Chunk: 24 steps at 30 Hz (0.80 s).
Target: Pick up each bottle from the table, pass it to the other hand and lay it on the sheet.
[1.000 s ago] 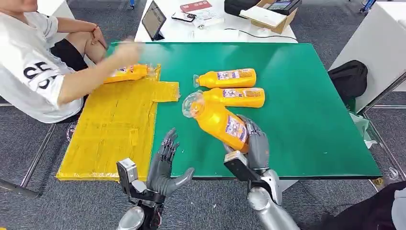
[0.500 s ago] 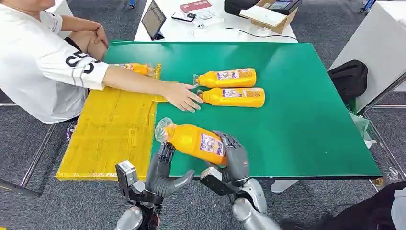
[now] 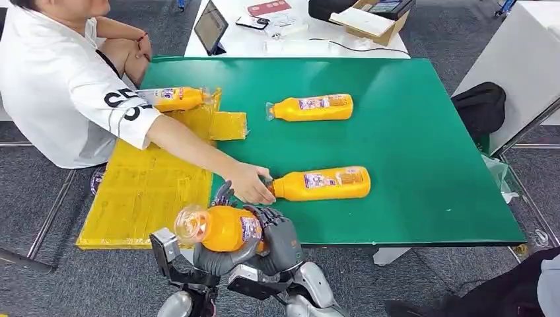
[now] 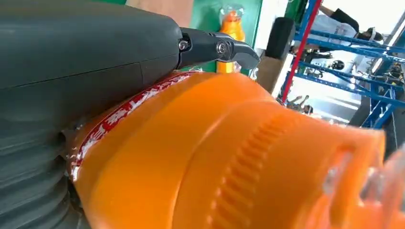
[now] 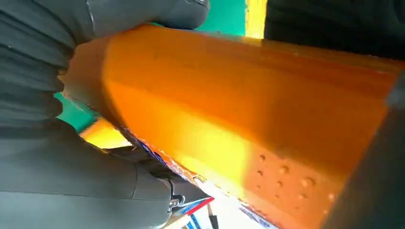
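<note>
- The orange plastic bottle with a clear cap (image 3: 221, 228) sits between both of your hands at the near edge of the green table (image 3: 429, 191), cap pointing toward the yellow taped sheet (image 3: 155, 191). It looks mid-handover, which is why 2 hands are on it at once.
- Your right hand (image 3: 280, 241) wraps the bottle's base end, fingers clamped over the label. Your left hand (image 3: 221, 257) cups the bottle from beneath, thumb and fingers still open against its body; the left wrist view shows a dark fingertip (image 4: 239, 50) lying over the orange shoulder.
- Judged from this, the right hand needs to let go before the left can carry the bottle to the sheet.
- Compared with 0.5 s ago, the bottle has come closer to you and lower, and the left hand, then barely touching it, now cups it without gripping.
- A person's hand (image 3: 247, 183) has pulled 1 orange bottle (image 3: 323, 183) nearer to you, likely as the next pick; a second (image 3: 310, 107) lies farther back.
- Another orange bottle (image 3: 173, 98) already lies on the sheet's far end.
</note>
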Each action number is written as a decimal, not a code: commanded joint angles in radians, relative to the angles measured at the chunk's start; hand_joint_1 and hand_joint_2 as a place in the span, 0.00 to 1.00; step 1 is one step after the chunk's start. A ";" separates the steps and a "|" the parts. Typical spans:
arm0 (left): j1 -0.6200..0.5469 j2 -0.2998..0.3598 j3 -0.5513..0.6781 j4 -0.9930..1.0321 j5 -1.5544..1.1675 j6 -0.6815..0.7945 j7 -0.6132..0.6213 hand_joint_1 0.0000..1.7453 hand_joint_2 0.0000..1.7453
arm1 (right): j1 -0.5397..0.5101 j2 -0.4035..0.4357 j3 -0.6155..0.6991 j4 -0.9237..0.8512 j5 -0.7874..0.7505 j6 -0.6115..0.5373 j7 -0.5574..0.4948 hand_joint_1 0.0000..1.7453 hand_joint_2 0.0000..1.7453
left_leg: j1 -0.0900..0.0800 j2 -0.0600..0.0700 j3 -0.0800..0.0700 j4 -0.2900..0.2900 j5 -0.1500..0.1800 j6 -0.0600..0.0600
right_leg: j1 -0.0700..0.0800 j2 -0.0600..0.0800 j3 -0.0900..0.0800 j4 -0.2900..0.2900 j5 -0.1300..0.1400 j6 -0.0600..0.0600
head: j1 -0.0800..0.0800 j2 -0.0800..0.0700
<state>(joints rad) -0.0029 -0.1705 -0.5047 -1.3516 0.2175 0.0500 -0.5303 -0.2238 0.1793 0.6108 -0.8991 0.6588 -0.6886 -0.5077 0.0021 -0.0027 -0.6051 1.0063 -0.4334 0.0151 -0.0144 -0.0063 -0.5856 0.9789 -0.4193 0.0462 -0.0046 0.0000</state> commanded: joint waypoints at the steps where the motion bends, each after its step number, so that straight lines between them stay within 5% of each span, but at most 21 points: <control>1: -0.041 0.007 -0.008 0.014 0.049 -0.038 0.003 0.00 1.00 | -0.003 0.005 0.100 0.095 0.014 0.008 -0.014 1.00 1.00 | 0.001 -0.001 0.005 -0.001 -0.001 -0.001 | 0.002 -0.001 0.005 -0.001 -0.002 -0.002 | 0.000 0.000; 10: -0.041 0.007 -0.006 0.017 0.054 -0.039 0.003 0.00 1.00 | -0.002 0.004 0.099 0.093 0.013 0.012 -0.010 1.00 1.00 | 0.001 -0.001 0.002 0.000 0.000 -0.001 | 0.001 -0.001 0.002 -0.001 -0.001 -0.001 | 0.000 0.000; 11: -0.039 0.003 0.000 0.018 0.067 -0.040 0.004 0.23 1.00 | -0.001 0.005 0.098 0.090 0.012 0.012 -0.009 1.00 1.00 | 0.001 -0.002 0.004 0.000 -0.001 -0.001 | 0.001 -0.001 0.004 -0.001 -0.001 -0.002 | 0.000 0.000; 12: -0.040 0.002 0.000 0.018 0.067 -0.039 0.002 1.00 1.00 | -0.001 0.006 0.099 0.090 0.012 0.013 -0.010 1.00 1.00 | 0.001 -0.001 0.002 0.000 0.000 -0.001 | 0.001 -0.001 0.002 -0.001 -0.001 -0.001 | 0.000 0.000; 24: -0.045 -0.015 0.002 0.009 0.114 0.023 -0.031 1.00 1.00 | -0.022 0.030 0.122 0.116 -0.003 0.027 -0.004 1.00 1.00 | 0.001 -0.002 0.005 0.000 -0.002 -0.001 | 0.002 -0.001 0.005 0.000 -0.002 -0.002 | 0.000 0.000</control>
<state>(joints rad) 0.0149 -0.1774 -0.4799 -1.3542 0.3159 0.0439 -0.5581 -0.2419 0.1984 0.6401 -0.8617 0.6535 -0.6714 -0.4982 0.0022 -0.0027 -0.6052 1.0063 -0.4334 0.0151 -0.0142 -0.0061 -0.5860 0.9790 -0.4194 0.0462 -0.0046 0.0000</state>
